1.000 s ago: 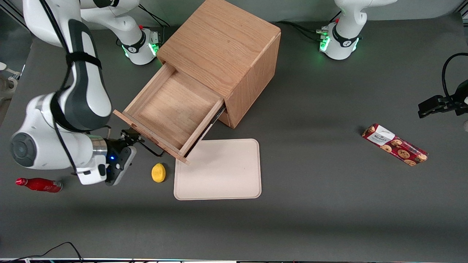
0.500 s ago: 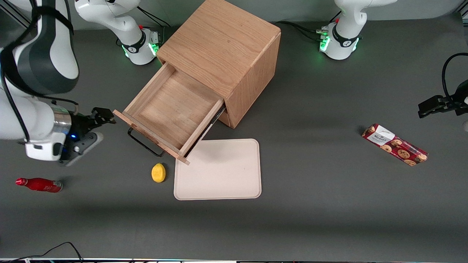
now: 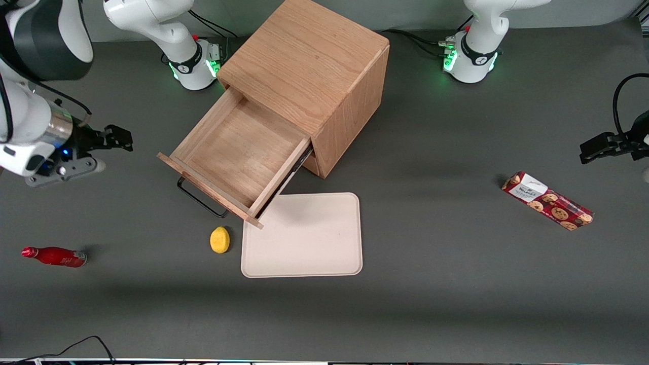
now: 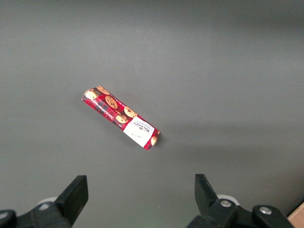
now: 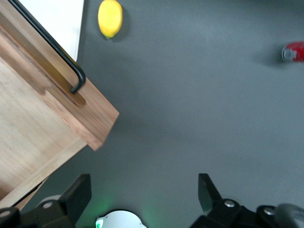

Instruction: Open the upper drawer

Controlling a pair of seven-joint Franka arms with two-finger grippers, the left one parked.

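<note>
The oak cabinet (image 3: 309, 76) stands on the dark table. Its upper drawer (image 3: 238, 152) is pulled far out, showing a bare shallow wooden tray, with its thin black wire handle (image 3: 200, 200) on the front. The drawer front (image 5: 57, 95) and handle (image 5: 52, 47) also show in the right wrist view. My right gripper (image 3: 121, 138) hangs open and holds nothing, well apart from the drawer, toward the working arm's end of the table and above it. Its open fingers (image 5: 78, 192) frame bare table. The lower drawer is hidden under the upper one.
A cream tray (image 3: 302, 235) lies in front of the drawer, nearer the camera. A yellow lemon (image 3: 219, 239) sits beside it and shows in the wrist view (image 5: 110, 18). A red bottle (image 3: 53, 256) lies toward the working arm's end. A cookie box (image 3: 546, 201) lies toward the parked arm's end.
My gripper has let go of the handle and moved up and away from the drawer, toward the working arm's end of the table. The drawer has stayed pulled out.
</note>
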